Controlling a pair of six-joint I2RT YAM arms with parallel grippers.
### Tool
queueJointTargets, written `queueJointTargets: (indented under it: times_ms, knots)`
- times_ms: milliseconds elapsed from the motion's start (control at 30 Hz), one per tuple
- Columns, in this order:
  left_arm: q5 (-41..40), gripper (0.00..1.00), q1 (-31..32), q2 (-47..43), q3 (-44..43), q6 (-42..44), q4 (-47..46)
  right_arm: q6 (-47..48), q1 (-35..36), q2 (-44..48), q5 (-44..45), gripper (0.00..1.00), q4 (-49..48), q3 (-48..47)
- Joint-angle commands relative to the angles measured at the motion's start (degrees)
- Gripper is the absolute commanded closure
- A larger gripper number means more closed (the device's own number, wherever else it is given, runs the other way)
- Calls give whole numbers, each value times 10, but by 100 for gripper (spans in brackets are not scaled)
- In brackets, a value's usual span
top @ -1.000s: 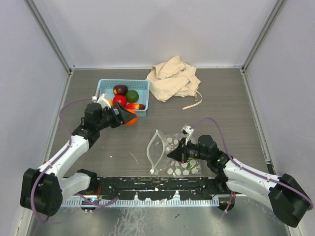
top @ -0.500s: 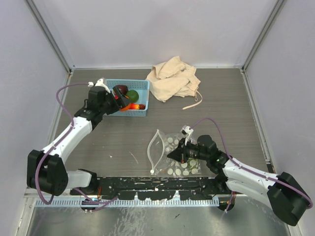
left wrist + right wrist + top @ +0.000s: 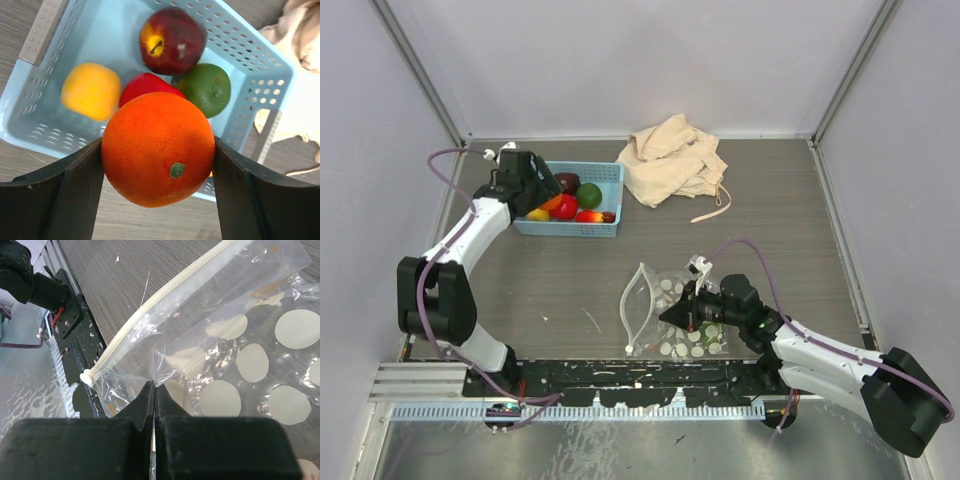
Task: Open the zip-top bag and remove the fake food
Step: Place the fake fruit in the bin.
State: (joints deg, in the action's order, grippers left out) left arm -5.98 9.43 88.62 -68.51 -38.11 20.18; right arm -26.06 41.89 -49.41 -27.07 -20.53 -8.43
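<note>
Presently, on grey worktop [image 3: 770, 220]: beige cloth bag [image 3: 670, 160] at far middle, blue basket [image 3: 575, 229] just left of it. Zip-top bag [image 3: 655, 305] flat near front edge, mouth gaping leftward. Right claw [image 3: 153, 390] pinched fully together on clear film of that bag, just below zip strip [image 3: 170, 295]. Left claw [image 3: 158, 170] spread wide, clamped on both sides of orange [image 3: 150, 135], held over basket. Inside basket: maroon apple [image 3: 172, 40], green fruit [image 3: 205, 89], yellow fruit [image 3: 91, 91], red fruit [image 3: 145, 86], the last partly hidden behind orange.
</note>
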Motion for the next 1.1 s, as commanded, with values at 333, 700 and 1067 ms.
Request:
queueJointTargets:
  times_ms: [333,700,1067]
  knots:
    - [-11,1,-53,113,-157,-31,70,4,1,-2,1,99,-38,0]
    - [64,2,-73,39,-112,-31,29,3,1,2,1,99,-38,2]
    - [505,2,-92,-183,265,-154,-458,6,1,24,-3,99,-32,4]
